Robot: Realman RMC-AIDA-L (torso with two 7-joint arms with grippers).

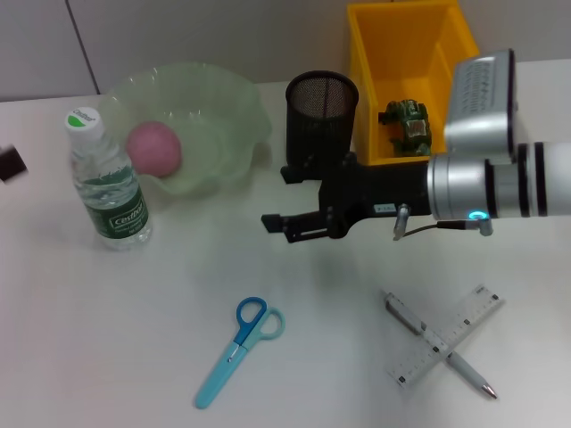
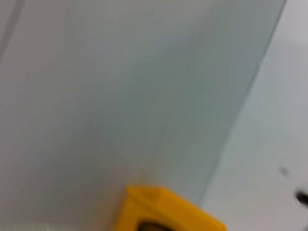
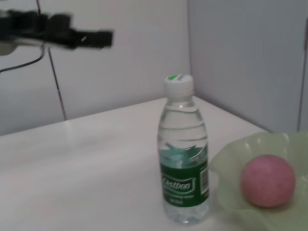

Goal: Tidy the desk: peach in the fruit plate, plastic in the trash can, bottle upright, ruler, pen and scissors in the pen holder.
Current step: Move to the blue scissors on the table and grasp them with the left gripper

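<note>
At the far left edge of the desk I see only a dark sliver of my left gripper, and I cannot tell whether it is open or shut. Just right of it the bottle stands upright with its white and green cap on top. Behind and to the right of the bottle sits the pale green fruit plate, and the pink peach lies inside it.

Nearer to me, left of centre, the blue scissors lie flat on the desk, handles pointing away, blades closed.

At the far side in the middle stands the black mesh pen holder. My right gripper hangs just in front of it, reaching in from the right, its fingers spread apart with nothing between them.

Right of the pen holder is the yellow trash can, with a crumpled green plastic piece lying inside it.

Near the right front, the ruler and the pen lie crossed on the desk, touching where they cross.
</note>
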